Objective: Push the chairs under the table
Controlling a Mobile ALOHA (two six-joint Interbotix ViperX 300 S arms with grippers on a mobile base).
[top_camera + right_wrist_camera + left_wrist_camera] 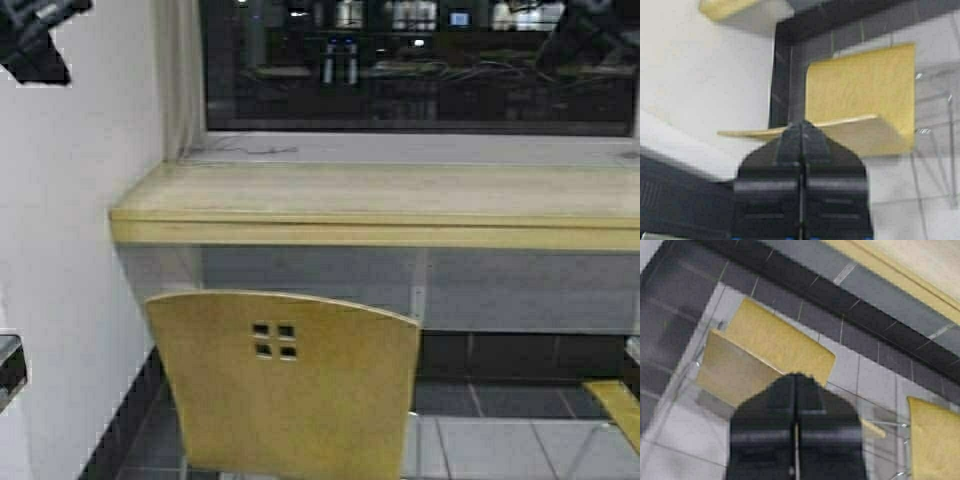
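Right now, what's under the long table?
Under the table there is a grey wall panel and dark floor tiles, with no chair pushed in yet. The nearest chair stands in front and its back hides part of the floor.

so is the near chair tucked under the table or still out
Still out. The chair stands upright on the floor with its back well in front of the table edge, and the left wrist view shows its seat on open floor.

No legible text or labels.
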